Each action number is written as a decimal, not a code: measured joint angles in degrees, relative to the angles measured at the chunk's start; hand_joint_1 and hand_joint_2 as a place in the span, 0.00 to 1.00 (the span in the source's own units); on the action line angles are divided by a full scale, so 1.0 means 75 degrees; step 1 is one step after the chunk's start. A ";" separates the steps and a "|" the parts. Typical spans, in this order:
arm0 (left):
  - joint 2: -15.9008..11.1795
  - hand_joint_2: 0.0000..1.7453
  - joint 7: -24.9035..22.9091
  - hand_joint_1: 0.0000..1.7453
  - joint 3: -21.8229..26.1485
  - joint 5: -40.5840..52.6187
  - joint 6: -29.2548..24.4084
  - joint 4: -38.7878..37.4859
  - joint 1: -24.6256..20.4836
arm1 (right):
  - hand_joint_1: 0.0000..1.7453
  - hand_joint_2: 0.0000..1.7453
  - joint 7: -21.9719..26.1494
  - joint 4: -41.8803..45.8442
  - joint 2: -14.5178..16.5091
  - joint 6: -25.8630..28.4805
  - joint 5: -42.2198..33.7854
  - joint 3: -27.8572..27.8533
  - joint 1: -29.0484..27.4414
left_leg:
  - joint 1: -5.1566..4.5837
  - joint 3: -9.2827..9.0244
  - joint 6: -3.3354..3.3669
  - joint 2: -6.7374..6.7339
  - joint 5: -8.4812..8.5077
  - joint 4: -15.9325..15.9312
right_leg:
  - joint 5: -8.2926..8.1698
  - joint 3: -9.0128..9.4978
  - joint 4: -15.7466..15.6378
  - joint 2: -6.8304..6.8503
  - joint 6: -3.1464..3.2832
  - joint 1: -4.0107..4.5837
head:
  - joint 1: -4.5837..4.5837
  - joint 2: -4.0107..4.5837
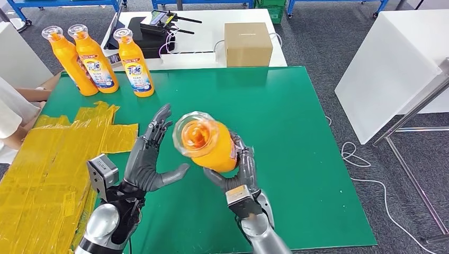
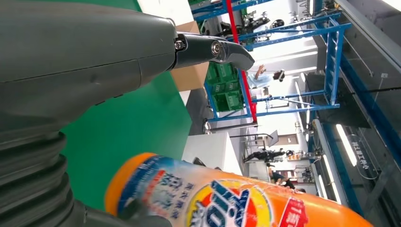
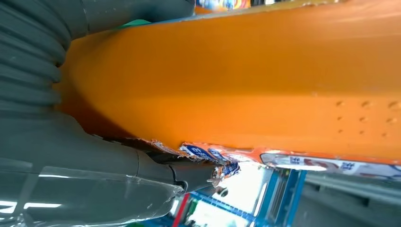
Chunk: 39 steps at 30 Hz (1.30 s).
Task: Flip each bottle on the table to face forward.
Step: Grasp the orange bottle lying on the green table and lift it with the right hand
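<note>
An orange bottle point(image 1: 206, 142) is being gripped by the right hand point(image 1: 239, 174) above the green table point(image 1: 296, 137). Beside it, the left hand point(image 1: 151, 156) is being held spread, holding nothing. Three bottles point(image 1: 100, 61) are being kept at the table's far left corner.

From where I stand, "Tide" reads on the labels of two standing bottles point(image 1: 97, 62) point(image 1: 136, 66) at the table's far left. The held bottle point(image 2: 227, 201) shows the same logo partly, with Chinese characters too blurred to read.
</note>
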<state>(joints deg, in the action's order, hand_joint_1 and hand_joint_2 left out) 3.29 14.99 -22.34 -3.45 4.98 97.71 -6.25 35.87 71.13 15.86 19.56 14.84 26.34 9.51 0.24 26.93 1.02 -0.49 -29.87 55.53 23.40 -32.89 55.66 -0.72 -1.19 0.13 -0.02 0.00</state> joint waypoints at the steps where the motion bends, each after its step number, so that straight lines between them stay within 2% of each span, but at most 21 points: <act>1: -0.0004 1.00 0.0000 0.00 0.0000 -0.0004 0.0000 -0.0011 -0.0003 | 1.00 1.00 0.0000 -0.0025 -0.0007 0.0000 0.0007 0.0067 0.0007 | 0.0000 0.0000 0.0000 0.0000 0.0000 0.0000 | 0.0000 0.0000 0.0000 0.0000 0.0000 0.0000 | -0.0001 0.0000; 10: -0.0028 1.00 0.0005 0.00 0.0000 -0.0028 0.0015 -0.0066 -0.0020 | 1.00 1.00 0.0013 -0.0184 -0.0059 -0.0015 0.0086 0.0335 0.0076 | -0.0001 0.0000 0.0000 0.0000 0.0000 0.0000 | 0.0000 0.0000 -0.0001 0.0000 0.0000 -0.0001 | -0.0001 0.0000; 20: -0.0101 1.00 0.0084 0.00 0.0012 -0.0200 0.0170 -0.0156 -0.0049 | 1.00 1.00 -0.0013 -0.0339 -0.0116 0.0208 0.0860 0.0940 0.0352 | 0.0000 -0.0003 0.0000 -0.0001 0.0000 0.0000 | 0.0000 -0.0001 0.0000 -0.0001 0.0000 0.0001 | 0.0000 0.0000; 34: -0.0147 1.00 0.0103 0.00 -0.0012 -0.0221 0.0274 -0.0176 -0.0043 | 1.00 1.00 -0.0274 -0.0908 -0.0116 0.0297 0.0793 0.1289 0.0826 | -0.0001 -0.0001 -0.0001 -0.0001 0.0001 0.0001 | 0.0000 -0.0002 0.0000 -0.0001 0.0000 0.0000 | -0.0001 0.0000; 39: -0.0148 1.00 0.0133 0.00 -0.0060 -0.0230 0.0298 -0.0174 -0.0042 | 1.00 1.00 -0.0360 -0.1012 -0.0109 0.0605 0.0715 0.1292 0.0847 | -0.0001 -0.0001 -0.0001 0.0000 0.0001 0.0001 | -0.0001 -0.0001 0.0000 0.0000 0.0000 0.0000 | 0.0000 0.0000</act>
<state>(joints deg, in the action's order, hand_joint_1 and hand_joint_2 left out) 2.18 15.99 -22.79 -5.18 7.22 96.41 -6.56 33.17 63.54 15.05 24.10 20.20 36.03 15.86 0.23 26.92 1.01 -0.50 -29.86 55.53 23.39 -32.90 55.66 -0.72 -1.18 0.13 -0.02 0.00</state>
